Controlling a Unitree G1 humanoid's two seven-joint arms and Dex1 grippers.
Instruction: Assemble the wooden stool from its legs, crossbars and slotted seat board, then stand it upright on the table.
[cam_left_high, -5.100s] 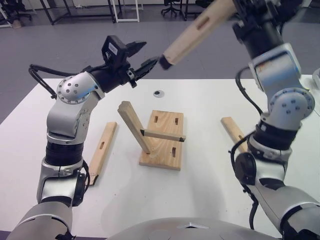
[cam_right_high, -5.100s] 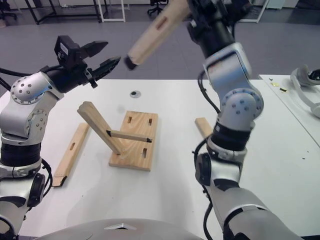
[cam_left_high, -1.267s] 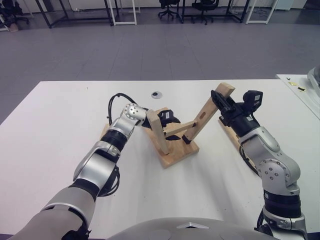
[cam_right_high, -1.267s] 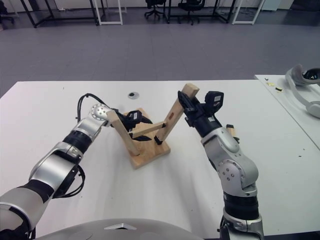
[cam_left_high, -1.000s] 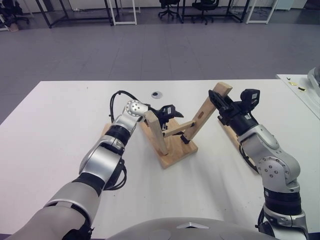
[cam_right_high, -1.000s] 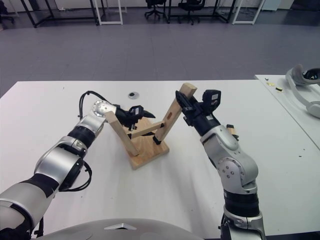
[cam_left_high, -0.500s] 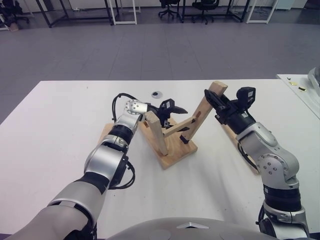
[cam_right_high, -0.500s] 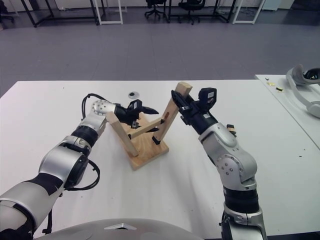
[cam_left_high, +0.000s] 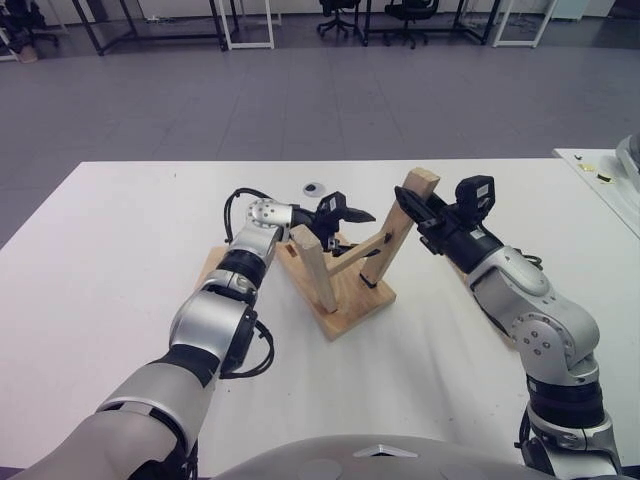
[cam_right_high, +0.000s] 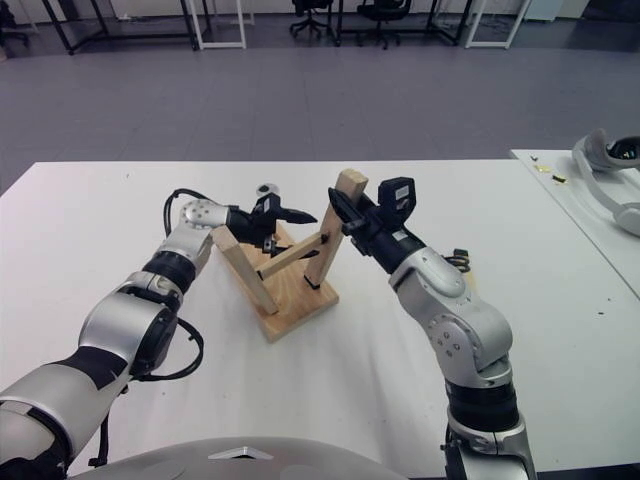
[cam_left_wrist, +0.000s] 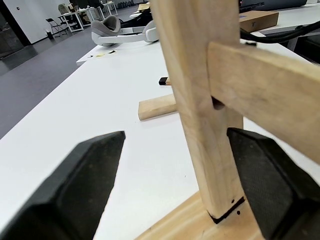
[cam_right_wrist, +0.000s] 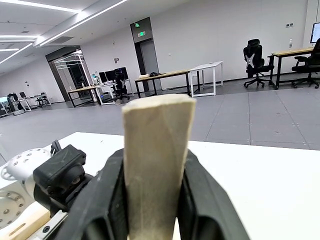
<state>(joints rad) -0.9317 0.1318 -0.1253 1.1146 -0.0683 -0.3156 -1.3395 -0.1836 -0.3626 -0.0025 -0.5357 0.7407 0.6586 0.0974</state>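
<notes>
Wooden leg (cam_left_high: 396, 232) clamped near its top end in the right gripper (cam_left_high: 415, 205), jaws closed on its opposite faces. Stands tilted, foot down on the seat board (cam_left_high: 350, 300), joined by a crossbar (cam_left_high: 352, 252) to a second leg (cam_left_high: 312, 268), also leaning. Left gripper (cam_left_high: 347, 222) between the two legs, jaws wide, pointed at the clamped leg's crossbar joint, holding nothing. Seat board flat at mid-desk (cam_left_high: 100, 250). Loose wooden piece (cam_left_wrist: 157, 106) lying on the desk beyond, apart from the rest.
</notes>
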